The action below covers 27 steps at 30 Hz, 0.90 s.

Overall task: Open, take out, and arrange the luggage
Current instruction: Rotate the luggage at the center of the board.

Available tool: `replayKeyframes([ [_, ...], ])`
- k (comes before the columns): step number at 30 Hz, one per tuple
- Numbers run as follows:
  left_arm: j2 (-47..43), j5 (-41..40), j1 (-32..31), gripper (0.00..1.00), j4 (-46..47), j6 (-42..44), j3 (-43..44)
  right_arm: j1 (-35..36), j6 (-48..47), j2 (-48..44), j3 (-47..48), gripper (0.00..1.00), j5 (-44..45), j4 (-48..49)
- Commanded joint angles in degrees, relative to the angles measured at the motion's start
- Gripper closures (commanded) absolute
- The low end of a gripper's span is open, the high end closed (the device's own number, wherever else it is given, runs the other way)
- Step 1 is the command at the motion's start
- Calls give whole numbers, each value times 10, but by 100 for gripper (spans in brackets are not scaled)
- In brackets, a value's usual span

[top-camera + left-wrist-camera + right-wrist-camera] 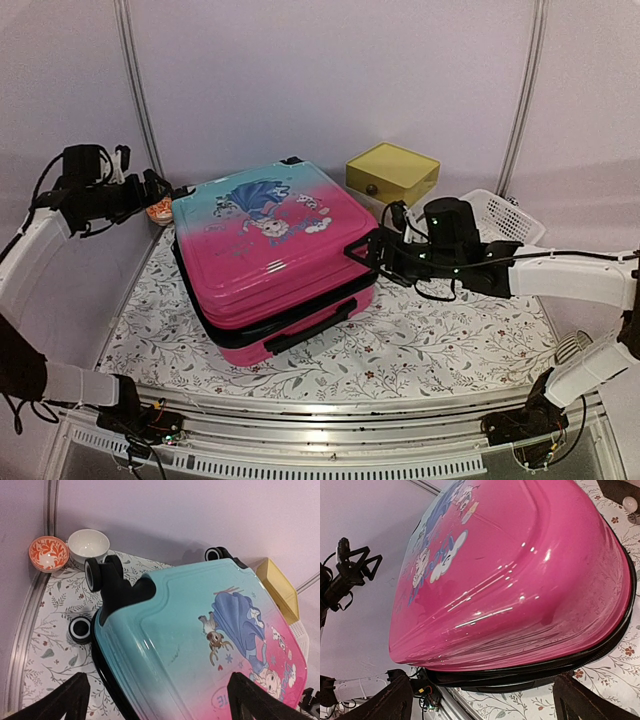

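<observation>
The luggage (pixel 270 250) lies flat and zipped shut in the middle of the table, turquoise at the back and pink at the front, with its black side handle (pixel 310 328) facing the near edge. My left gripper (pixel 168 190) hovers open beside the wheeled back-left corner. In the left wrist view the turquoise shell (pixel 190 625) fills the gap of that gripper (pixel 160 700), untouched. My right gripper (pixel 360 250) stands open at the suitcase's right side, level with the lid's pink edge (pixel 520 590). Its fingers (pixel 390 705) sit wide apart, clear of the shell.
A yellow drawer box (pixel 392 172) and a white mesh basket (pixel 500 215) stand at the back right. An orange patterned bowl (pixel 48 553) and a white bowl (pixel 88 545) sit at the back left, near the wheels (pixel 92 572). A floral mat (pixel 420 340) covers the table.
</observation>
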Motion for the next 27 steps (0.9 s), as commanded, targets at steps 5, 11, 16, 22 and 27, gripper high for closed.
replayKeyframes([
  [5,127,7,26,2,24,78,128,25,26,22,13,0,0,38],
  [11,243,-8,31,3,17,68,214,36,47,34,17,0,5,37],
  [16,363,7,36,4,-15,59,312,42,55,35,16,0,8,38],
  [22,500,-16,39,5,-109,39,449,45,51,30,13,1,24,32],
  [27,548,36,39,5,-115,21,465,48,60,42,13,1,18,37],
])
